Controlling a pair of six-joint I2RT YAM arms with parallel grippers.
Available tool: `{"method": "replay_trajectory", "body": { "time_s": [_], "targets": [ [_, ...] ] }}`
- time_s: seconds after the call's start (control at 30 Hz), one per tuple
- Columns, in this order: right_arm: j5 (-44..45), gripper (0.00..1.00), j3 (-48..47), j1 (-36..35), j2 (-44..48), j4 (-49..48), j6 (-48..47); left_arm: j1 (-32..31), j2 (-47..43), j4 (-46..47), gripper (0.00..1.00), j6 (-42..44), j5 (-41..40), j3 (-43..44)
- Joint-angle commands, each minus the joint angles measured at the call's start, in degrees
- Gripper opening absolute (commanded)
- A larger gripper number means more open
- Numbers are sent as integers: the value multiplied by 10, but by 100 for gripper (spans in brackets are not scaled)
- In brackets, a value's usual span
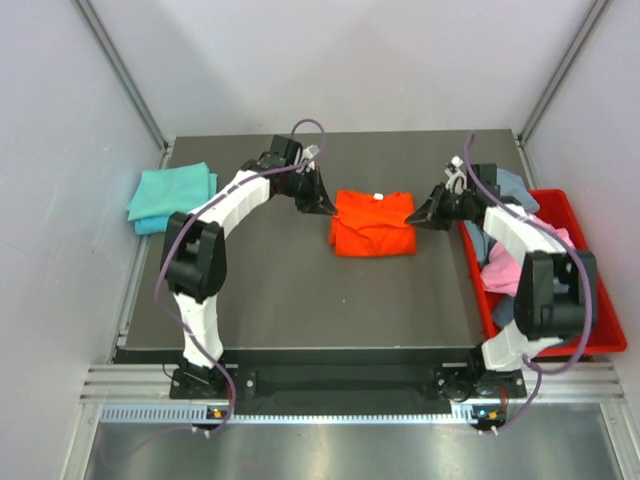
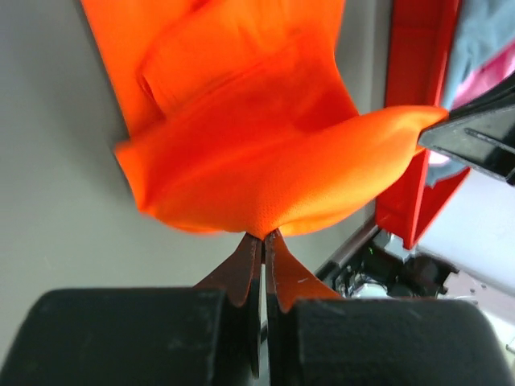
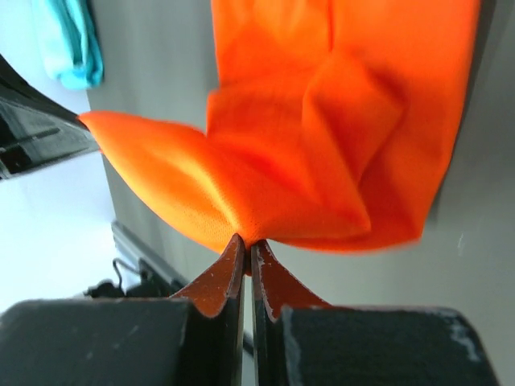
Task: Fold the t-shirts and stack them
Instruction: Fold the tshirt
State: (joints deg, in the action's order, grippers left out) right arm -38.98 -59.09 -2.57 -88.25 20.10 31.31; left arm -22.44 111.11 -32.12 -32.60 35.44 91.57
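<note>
Left tool (image 1: 329, 208) and right tool (image 1: 414, 215) both pinch the one orange t-shirt (image 1: 372, 230); one teal pile (image 1: 172, 195) lies apart.

White shells and black joints clad the left arm (image 1: 232, 198) and right arm (image 1: 512, 230); purple cables (image 1: 308, 122) loop alongside, and the left hand (image 2: 263, 237) and right hand (image 3: 245, 241) are black.

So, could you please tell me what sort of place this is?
Most likely a robotics lab work cell: plain white panels on aluminium framing enclose a dark table, a left arm and a right arm are bolted at its near edge, and a red bin holds loose shirts.
</note>
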Motion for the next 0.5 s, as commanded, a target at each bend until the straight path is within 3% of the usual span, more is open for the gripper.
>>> {"method": "replay_trajectory", "body": {
  "time_s": [0.0,0.47],
  "targets": [
    [5,0,-64,8,-44,-59,6,10,49,26,0,24,4,76],
    [29,0,-189,7,-206,-114,2,16,194,66,0,43,-4,215]
  ]
}}
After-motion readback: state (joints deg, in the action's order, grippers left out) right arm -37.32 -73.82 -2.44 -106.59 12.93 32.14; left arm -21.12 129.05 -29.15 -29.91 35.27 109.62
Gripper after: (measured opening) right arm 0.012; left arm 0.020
